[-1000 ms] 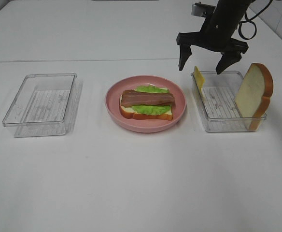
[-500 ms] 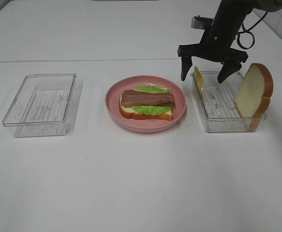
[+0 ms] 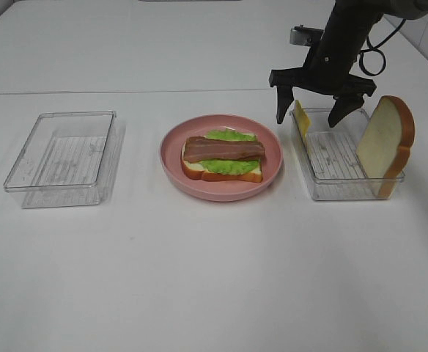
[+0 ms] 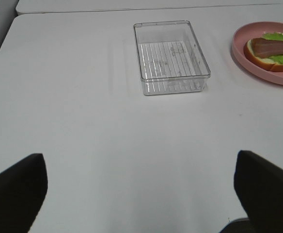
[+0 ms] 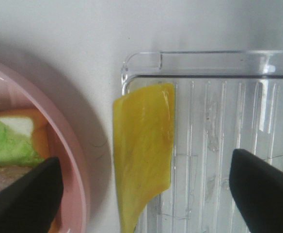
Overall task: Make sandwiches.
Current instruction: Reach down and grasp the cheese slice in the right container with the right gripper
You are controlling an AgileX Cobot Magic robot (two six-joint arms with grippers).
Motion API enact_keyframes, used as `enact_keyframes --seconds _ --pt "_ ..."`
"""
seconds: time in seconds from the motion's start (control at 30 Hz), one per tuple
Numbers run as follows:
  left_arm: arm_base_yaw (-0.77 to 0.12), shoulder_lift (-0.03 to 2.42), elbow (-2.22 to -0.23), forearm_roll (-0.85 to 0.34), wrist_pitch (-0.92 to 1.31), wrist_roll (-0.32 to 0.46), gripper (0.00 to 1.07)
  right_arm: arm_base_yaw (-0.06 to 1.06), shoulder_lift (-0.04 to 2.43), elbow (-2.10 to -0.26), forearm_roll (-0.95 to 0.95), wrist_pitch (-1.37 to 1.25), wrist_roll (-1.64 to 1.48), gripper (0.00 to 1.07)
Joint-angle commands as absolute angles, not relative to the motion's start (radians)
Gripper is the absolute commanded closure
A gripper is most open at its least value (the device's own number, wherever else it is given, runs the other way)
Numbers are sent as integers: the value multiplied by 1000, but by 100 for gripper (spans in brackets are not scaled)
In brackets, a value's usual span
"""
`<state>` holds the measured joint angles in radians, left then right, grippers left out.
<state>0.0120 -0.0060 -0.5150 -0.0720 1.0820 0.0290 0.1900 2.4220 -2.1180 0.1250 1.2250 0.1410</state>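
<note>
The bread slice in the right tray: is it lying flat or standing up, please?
Standing up: the bread slice rests on edge at the tray's right end, above its rim.

Right-hand tray: cheese slice leans on its 9 o'clock wall, bread slice stands at 3 o'clock; open floor between them.

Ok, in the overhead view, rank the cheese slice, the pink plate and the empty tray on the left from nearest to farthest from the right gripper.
1. Cheese slice: leaning in the right-hand tray, just under the open right gripper.
2. Pink plate: middle of the table, holding the half-built sandwich.
3. Empty tray: far left side.
</note>
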Motion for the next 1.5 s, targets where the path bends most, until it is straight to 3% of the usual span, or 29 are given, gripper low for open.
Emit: enact_keyframes --seconds 0.03,0.57,0.67,0.73,0.83,0.9,0.93,1.0,1.07,1.5 --pt "5 -21 -515 -70 1076 22 7 190 2425 -2122 117 1292 144 25" --pt "5 -21 -515 -70 1076 22 7 191 2426 -2120 109 1291 160 44" --pt "5 -21 -515 -70 1076 22 7 191 2426 -2120 109 1291 167 51" --pt "5 -21 -515 -70 1076 22 7 191 2426 -2120 109 1291 167 64" --pt "5 -21 -515 -70 1076 22 7 191 2426 -2120 109 1291 167 67" --pt "5 -21 -515 -70 1076 22 7 191 2426 -2120 109 1291 167 80" --pt "5 -21 -515 -70 1076 22 7 191 2426 -2120 109 1291 167 80" --pt "5 -21 -515 -70 1076 22 7 191 2426 -2120 109 1293 167 99" --pt "5 -21 -515 -70 1076 22 7 191 2426 -2120 109 1293 166 104" --pt "5 -21 -515 -70 1076 22 7 191 2413 -2120 110 1325 159 107"
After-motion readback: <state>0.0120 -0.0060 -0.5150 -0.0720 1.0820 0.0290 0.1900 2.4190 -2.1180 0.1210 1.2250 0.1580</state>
